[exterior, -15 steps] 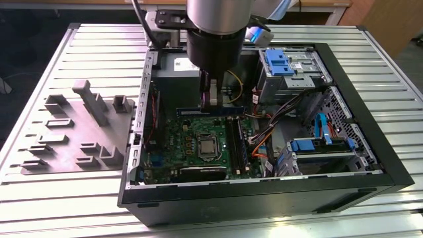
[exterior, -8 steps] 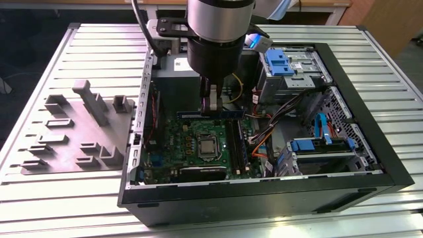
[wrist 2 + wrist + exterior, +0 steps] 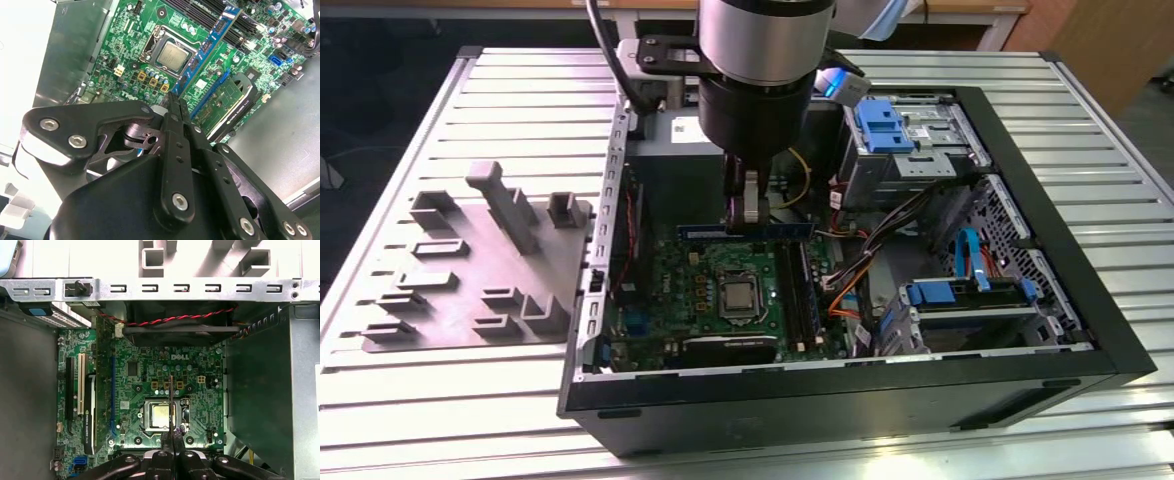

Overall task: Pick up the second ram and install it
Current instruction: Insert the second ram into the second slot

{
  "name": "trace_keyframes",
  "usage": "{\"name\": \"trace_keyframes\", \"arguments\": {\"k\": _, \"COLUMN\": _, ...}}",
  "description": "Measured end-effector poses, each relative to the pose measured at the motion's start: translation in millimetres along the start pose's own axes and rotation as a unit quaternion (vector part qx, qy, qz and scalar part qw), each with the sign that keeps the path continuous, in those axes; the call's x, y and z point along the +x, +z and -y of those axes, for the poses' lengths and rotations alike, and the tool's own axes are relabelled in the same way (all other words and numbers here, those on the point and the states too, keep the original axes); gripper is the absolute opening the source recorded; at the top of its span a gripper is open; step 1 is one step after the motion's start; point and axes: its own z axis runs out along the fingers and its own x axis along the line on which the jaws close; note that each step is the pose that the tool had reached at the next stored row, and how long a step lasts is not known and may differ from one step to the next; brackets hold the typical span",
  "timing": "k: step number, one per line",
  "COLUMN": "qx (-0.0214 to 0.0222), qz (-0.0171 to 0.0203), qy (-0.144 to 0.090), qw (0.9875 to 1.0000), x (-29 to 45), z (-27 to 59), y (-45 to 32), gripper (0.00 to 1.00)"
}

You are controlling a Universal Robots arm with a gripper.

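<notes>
Second wrist view: the gripper (image 3: 172,102) is seen closest to the camera, its jaws drawn in almost together and clamped near the middle of the second ram (image 3: 207,47). The blue stick is held out from the fingertips above the board and is touched by nothing else. In the first wrist view the same stick (image 3: 171,395) is seen edge-on as a thin line, held between the fingertips directly over the processor (image 3: 161,415). Below it the green motherboard (image 3: 200,365) is spread out, and a graphics card (image 3: 90,410) is set upright along one side. In the exterior view the stick (image 3: 781,229) is carried level inside the open computer case (image 3: 854,400), above the end of the motherboard next to the grey power supply (image 3: 670,185). The dark memory slots (image 3: 798,285) lie just beside the processor, toward the exterior view's right, and the stick appears to be held crosswise to them. The pick-up is therefore judged done, and the install step is judged to be in hand but the stick not yet seated. Seating would call for the stick to be turned parallel to a free slot, centred over it and pressed down evenly. Farther off, on the exterior view's left, a grey parts holder (image 3: 480,270) is laid on the slatted table (image 3: 454,420).
</notes>
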Motion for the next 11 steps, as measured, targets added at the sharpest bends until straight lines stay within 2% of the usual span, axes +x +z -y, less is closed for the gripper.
{"name": "trace_keyframes", "arguments": {"k": 7, "qx": 0.0000, "qz": 0.0002, "qy": 0.003, "qw": 1.0000, "x": 0.0, "z": 0.1, "y": 0.1, "gripper": 0.12}}
{"name": "trace_keyframes", "arguments": {"k": 11, "qx": 0.0001, "qz": 0.0022, "qy": 0.039, "qw": 0.9992, "x": 0.0, "z": 0.1, "y": 1.0, "gripper": 0.12}}
